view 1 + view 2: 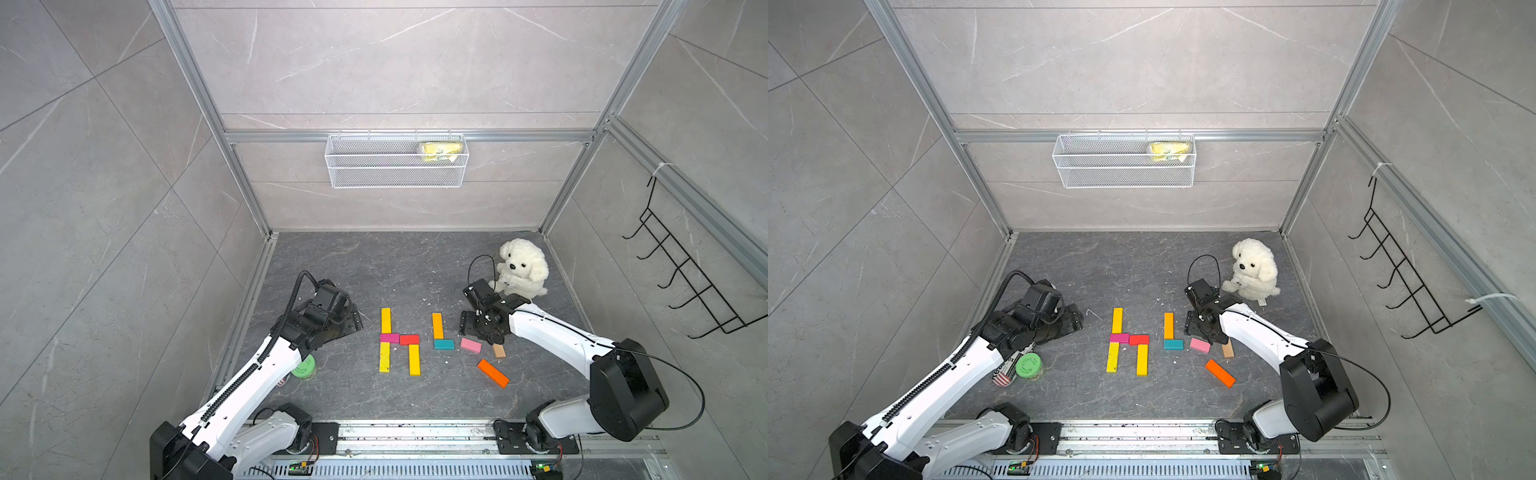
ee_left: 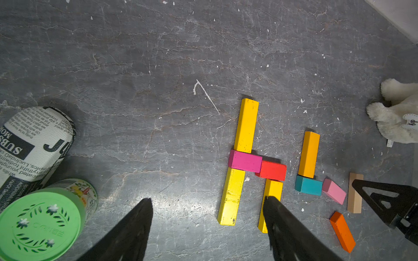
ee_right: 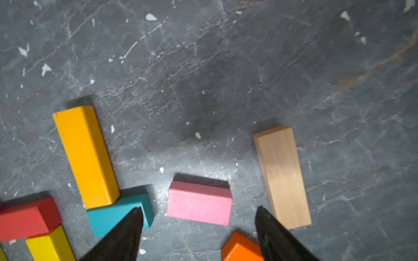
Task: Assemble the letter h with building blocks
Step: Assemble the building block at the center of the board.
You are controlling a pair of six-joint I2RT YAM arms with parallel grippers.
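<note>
Grey floor [image 1: 374,266] holds more than blocks [image 1: 409,340], pink block [image 3: 199,203] seemingly untouched

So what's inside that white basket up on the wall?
A yellow packet lies at one end of the wire basket. The mesh blurs it, so what it is, or anything beneath it, cannot be seen.

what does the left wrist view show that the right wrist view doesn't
Only left wrist: the green-lidded can, the newsprint roll, the plush dog and the yellow block farthest from the robot. Only right wrist: the right gripper with both fingers in frame, spread either side of the pink block without touching it. Both: amber block, teal block, red block, tan block, orange block, and that pink block.
</note>
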